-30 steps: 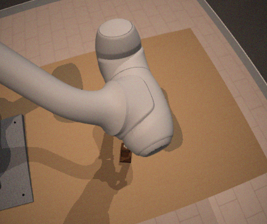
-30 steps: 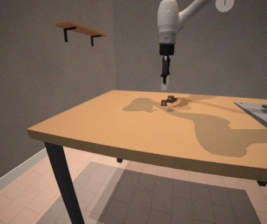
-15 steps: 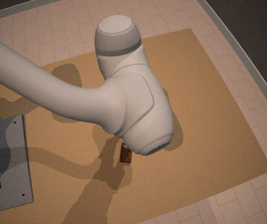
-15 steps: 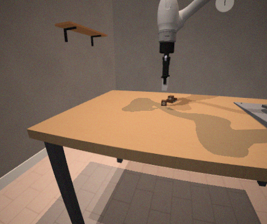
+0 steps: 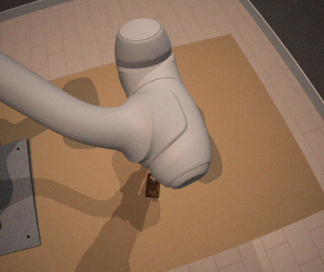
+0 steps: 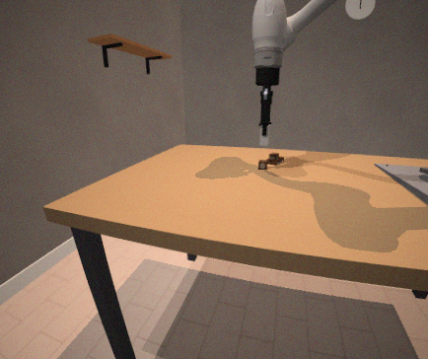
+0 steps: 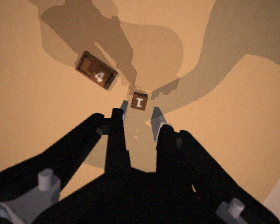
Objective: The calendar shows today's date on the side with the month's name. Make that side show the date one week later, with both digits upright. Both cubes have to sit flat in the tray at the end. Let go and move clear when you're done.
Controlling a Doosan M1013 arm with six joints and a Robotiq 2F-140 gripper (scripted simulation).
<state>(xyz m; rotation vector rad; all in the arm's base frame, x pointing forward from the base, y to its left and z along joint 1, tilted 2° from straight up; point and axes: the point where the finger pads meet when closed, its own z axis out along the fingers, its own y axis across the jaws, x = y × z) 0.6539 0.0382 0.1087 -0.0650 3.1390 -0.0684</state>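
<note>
Wrist view, left to right: we have the small dark-brown wooden tray (image 5: 152,192) (image 6: 282,160) (image 7: 87,65) on the tan wooden tabletop (image 5: 261,131) (image 6: 173,197) (image 7: 232,125), brown cube with a white 4 (image 6: 273,157) (image 7: 99,77) at its right end. Just beside it, our loose brown cube with a white 1 (image 6: 262,165) (image 7: 139,101) sits on the tabletop. Our black two-finger gripper (image 6: 264,143) (image 7: 139,111) hovers above, fingers part-spread, nothing pinched

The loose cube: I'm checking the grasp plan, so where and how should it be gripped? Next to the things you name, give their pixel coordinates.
Probably from straight above, pincer (image 6: 264,134) (image 7: 139,111) across two opposite upright sides: the small brown cube marked 1 (image 6: 262,165) (image 7: 139,101) sits flat outside the tray (image 7: 81,64), its sides free.
</note>
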